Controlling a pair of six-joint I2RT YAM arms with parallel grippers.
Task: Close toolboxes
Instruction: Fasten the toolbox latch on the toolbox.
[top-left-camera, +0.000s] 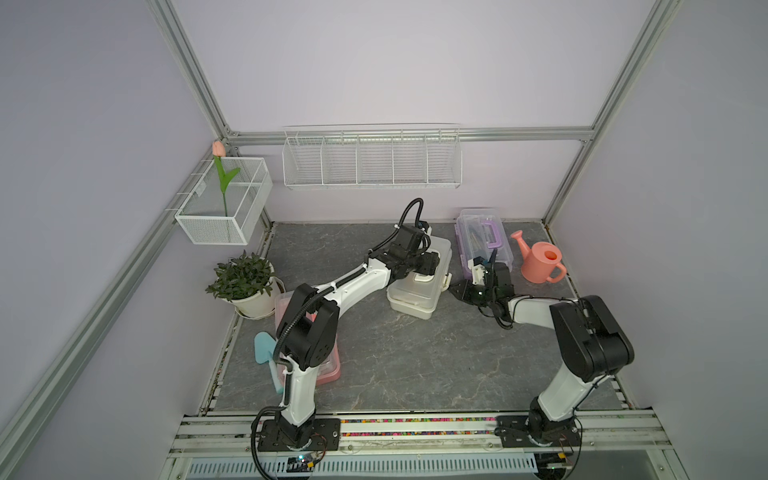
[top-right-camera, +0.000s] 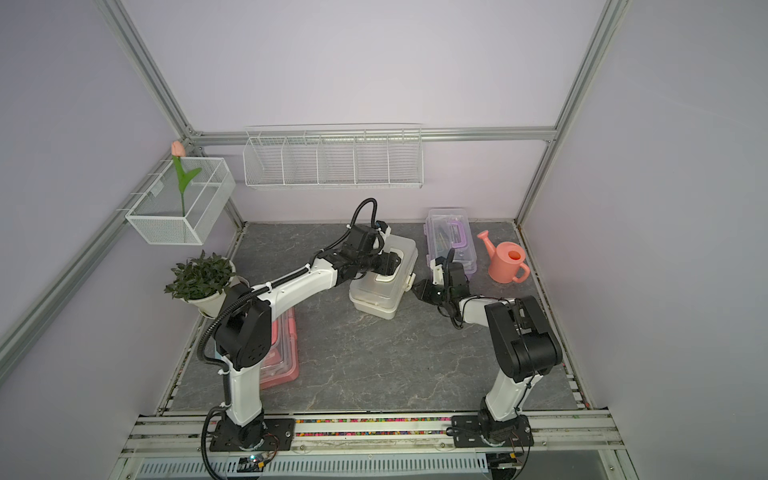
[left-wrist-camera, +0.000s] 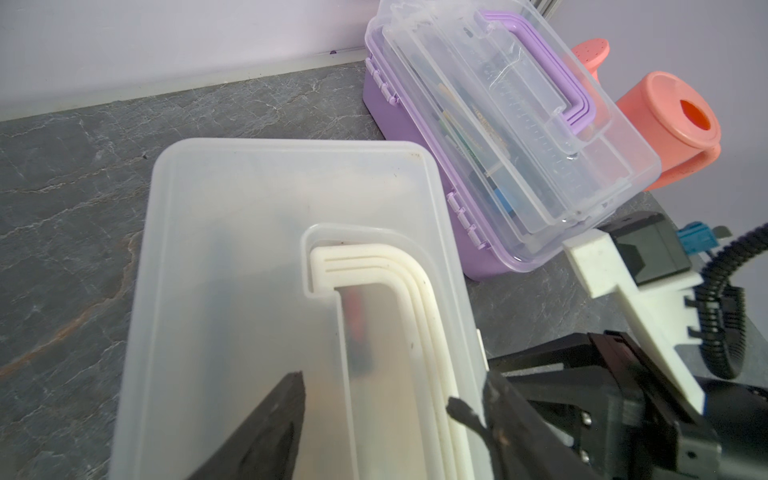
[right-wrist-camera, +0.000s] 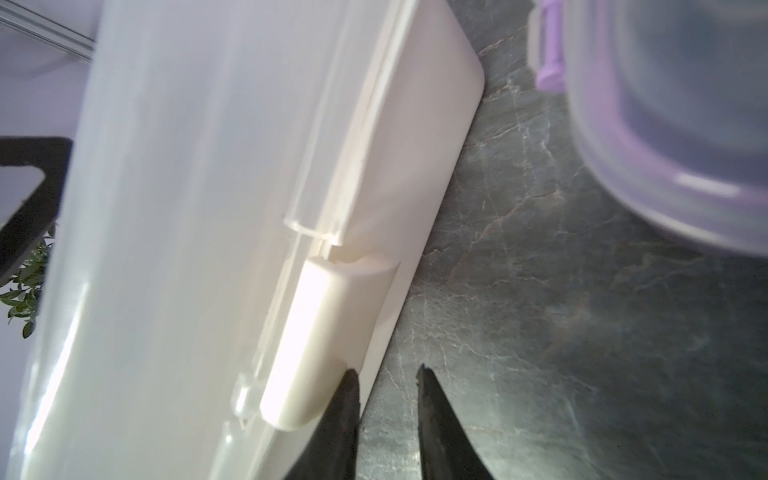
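white box: middle of the table, toward the back, set askew; its frosted lid is down and its handle lies flat in its recess.
latch: on the side of the white box that faces the right arm; whether it is snapped home I cannot tell.
left gripper: over the lid, spread wide, holding nothing; the handle runs between the fingers.
left fingers: one tip is over the lid's middle panel and the other is at the lid's latch-side edge; whether they touch the lid cannot be told.
right gripper: low beside the latch side, with a narrow gap between the fingers; only table shows in that gap, nothing held.
right fingers: one tip is right at the latch's near end, touching or almost; the other is over bare table, clear of the box.
purple box: back right, near the white box but apart from it, just beyond the right gripper; clear lid down, handle flat.
pink box: front left, mostly hidden under the left arm.
watering can: just right of the purple box.
plant: left edge, behind the pink box.
trowel: blue, just left of the pink box.
rack: white wire, on the back wall.
basket: white mesh, on the left wall, with a tulip in it.
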